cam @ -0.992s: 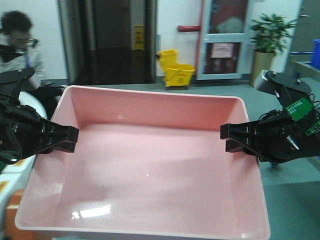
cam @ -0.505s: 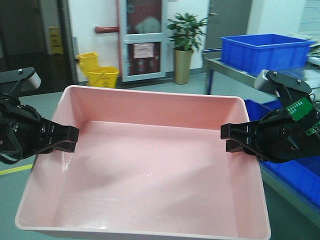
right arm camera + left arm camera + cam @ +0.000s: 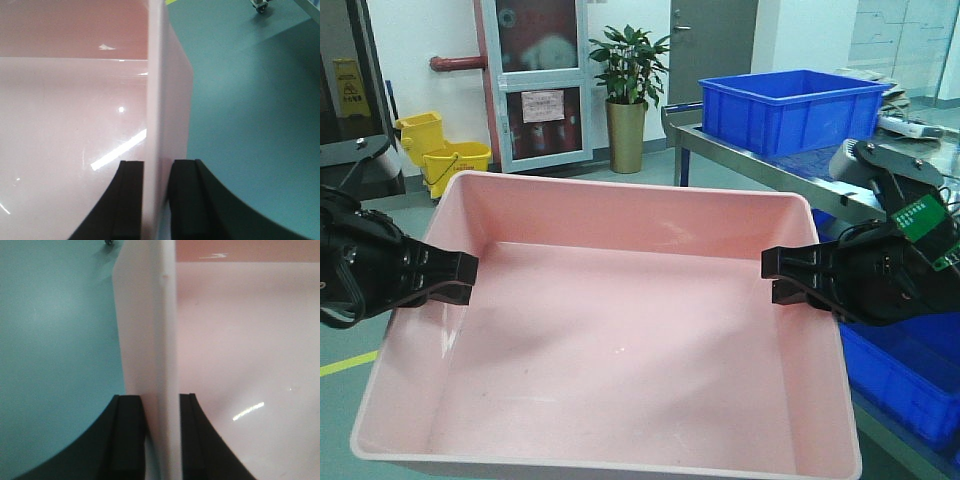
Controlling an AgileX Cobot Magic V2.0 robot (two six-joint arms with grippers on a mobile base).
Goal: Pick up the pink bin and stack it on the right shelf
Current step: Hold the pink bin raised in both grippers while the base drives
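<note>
The pink bin [image 3: 610,340] fills the front view, held level in the air between my two arms. My left gripper [image 3: 468,278] is shut on its left wall; in the left wrist view the black fingers [image 3: 129,430] clamp the wall [image 3: 150,330] from both sides. On the opposite side my right gripper [image 3: 772,277] is shut on the right wall, and the right wrist view shows its fingers [image 3: 131,195] pinching that thin wall [image 3: 157,100]. The bin is empty. The right shelf is in view.
A blue crate [image 3: 785,105] stands on a steel table [image 3: 720,140] at the back right, with another blue crate [image 3: 905,370] low beside my right arm. A potted plant [image 3: 628,80] and yellow mop buckets [image 3: 445,155] stand by the far wall. Teal floor [image 3: 55,330] lies below.
The background has swept to the left: the seated person is gone, the dark doorway is only partly in view, and the blue crates and steel table have come in. The bin and both grips look unchanged.
</note>
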